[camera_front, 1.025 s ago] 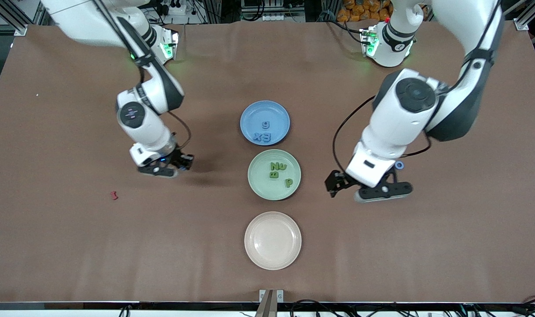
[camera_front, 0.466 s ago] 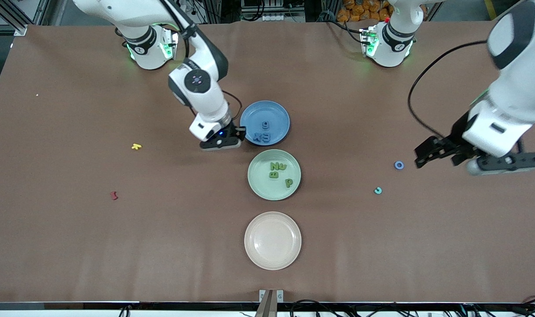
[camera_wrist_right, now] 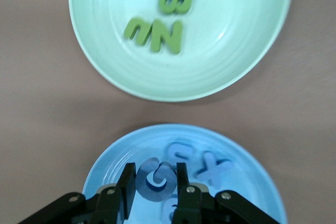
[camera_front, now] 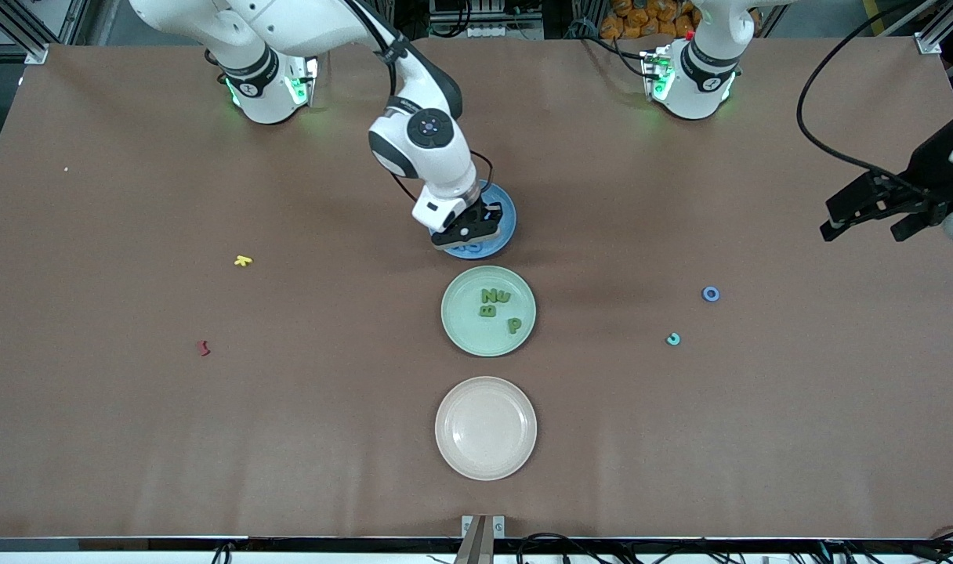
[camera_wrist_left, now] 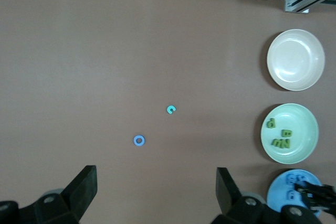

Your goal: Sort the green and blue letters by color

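My right gripper (camera_wrist_right: 152,182) hangs over the blue plate (camera_front: 505,210), fingers (camera_wrist_right: 126,186) closed partway on a blue letter G (camera_wrist_right: 156,178), which sits clamped between the pads above the plate's floor. Blue letters X (camera_wrist_right: 214,165) and E (camera_wrist_right: 184,153) lie flat in the blue plate, just beside the held piece. Green plate (camera_front: 488,311) is next to the blue plate, nearer the front camera; in it lie green letters N (camera_front: 490,296), u (camera_front: 505,297), B (camera_front: 487,311) and p (camera_front: 514,324). Cream plate (camera_front: 486,428) is nearer the camera again, in line with the other two. Blue letter O (camera_front: 710,294) lies on the table (camera_front: 132,439), well apart from the blue plate toward the left arm's end, a teal letter (camera_front: 672,338) near it. My left gripper (camera_front: 876,207) waits wide open and holds nothing, up over that end. Toward the right arm's end: a yellow letter (camera_front: 243,261) and a dark red letter (camera_front: 204,348).
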Action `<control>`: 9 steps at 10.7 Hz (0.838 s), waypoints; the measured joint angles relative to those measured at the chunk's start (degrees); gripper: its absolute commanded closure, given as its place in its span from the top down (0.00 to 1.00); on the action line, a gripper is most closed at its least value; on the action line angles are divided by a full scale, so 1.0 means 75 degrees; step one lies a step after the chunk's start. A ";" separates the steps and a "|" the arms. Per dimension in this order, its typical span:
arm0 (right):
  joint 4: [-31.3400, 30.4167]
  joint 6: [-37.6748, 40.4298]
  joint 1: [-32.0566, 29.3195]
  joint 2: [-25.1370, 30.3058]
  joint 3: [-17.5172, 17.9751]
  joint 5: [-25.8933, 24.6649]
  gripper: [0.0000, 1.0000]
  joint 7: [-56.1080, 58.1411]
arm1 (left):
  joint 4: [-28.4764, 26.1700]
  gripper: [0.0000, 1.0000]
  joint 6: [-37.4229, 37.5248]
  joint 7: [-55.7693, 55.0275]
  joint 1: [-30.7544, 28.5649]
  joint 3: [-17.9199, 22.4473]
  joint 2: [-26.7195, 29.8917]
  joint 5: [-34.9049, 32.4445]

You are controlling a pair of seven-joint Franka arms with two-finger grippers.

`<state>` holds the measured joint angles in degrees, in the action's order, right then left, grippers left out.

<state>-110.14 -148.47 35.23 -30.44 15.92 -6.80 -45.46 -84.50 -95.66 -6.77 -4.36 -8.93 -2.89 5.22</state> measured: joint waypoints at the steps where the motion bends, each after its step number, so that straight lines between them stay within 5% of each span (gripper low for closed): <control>1: 0.0090 0.0000 0.0121 -0.0203 -0.0001 0.0000 0.19 -0.0017 | -0.0031 1.00 0.0015 0.0011 0.0020 0.0186 0.0055 0.0163; 2: 0.0115 0.0000 0.0197 -0.0284 0.0001 0.0000 0.95 -0.0045 | -0.0042 1.00 0.0018 0.0028 0.0027 0.0348 0.0066 0.0187; 9: 0.0398 0.1274 0.0017 0.0040 -0.0029 0.0000 1.00 -0.0458 | -0.0068 1.00 0.0484 0.0069 0.0382 0.0481 0.0254 -0.0702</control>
<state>-107.15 -138.91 35.35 -30.14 15.71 -6.80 -48.90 -85.00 -92.03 -6.25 -1.50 -5.32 -0.98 -0.04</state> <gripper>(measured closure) 0.004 0.000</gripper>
